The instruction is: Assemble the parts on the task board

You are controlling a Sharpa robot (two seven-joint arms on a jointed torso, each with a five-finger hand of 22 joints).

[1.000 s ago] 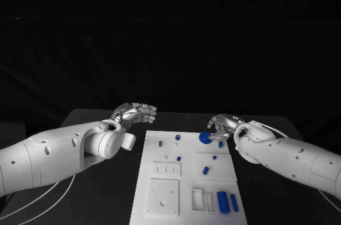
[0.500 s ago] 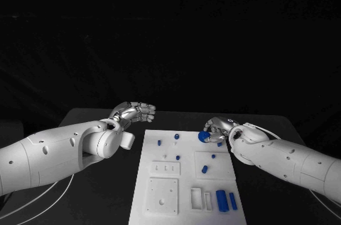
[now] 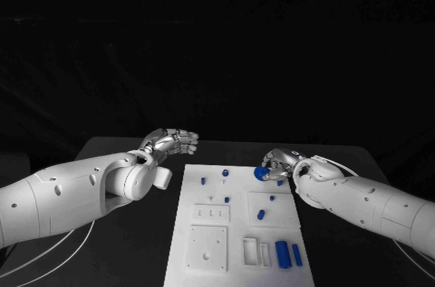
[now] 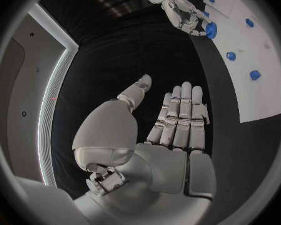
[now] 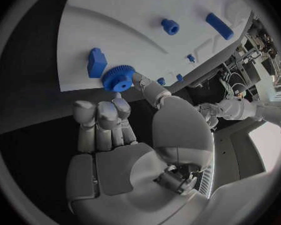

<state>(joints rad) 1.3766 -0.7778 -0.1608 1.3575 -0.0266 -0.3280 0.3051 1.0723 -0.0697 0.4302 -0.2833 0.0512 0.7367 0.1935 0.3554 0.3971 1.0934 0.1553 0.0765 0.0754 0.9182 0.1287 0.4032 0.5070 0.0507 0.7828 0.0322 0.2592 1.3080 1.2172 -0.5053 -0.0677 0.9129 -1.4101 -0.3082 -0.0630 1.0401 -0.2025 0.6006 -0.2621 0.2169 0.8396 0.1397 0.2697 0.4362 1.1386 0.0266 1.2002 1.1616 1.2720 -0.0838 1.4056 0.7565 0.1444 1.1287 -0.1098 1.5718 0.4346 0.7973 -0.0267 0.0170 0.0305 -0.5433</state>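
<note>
The white task board [image 3: 239,188] lies in the middle of the black table, with several small blue parts on it. My right hand [image 3: 281,161] is at the board's far right corner and has thumb and fingers around a blue gear [image 3: 262,173], not yet closed on it. In the right wrist view the gear [image 5: 118,79] sits at the thumb tip, just over the board's edge [image 5: 134,15], beside a blue block [image 5: 97,62]. My left hand [image 3: 172,141] hovers off the board's far left corner and holds nothing. Its fingers [image 4: 181,115] lie straight and together, with the thumb apart.
Two long blue pieces [image 3: 282,254] lie at the board's near right, beside white rectangular pockets [image 3: 250,249]. Small blue pegs [image 3: 224,173] stand near the far edge and a blue piece [image 3: 260,215] mid-right. Dark table [image 3: 118,152] surrounds the board.
My right hand has edged slightly to the left and down to the gear at the board's far corner. The left hand has stayed in place.
</note>
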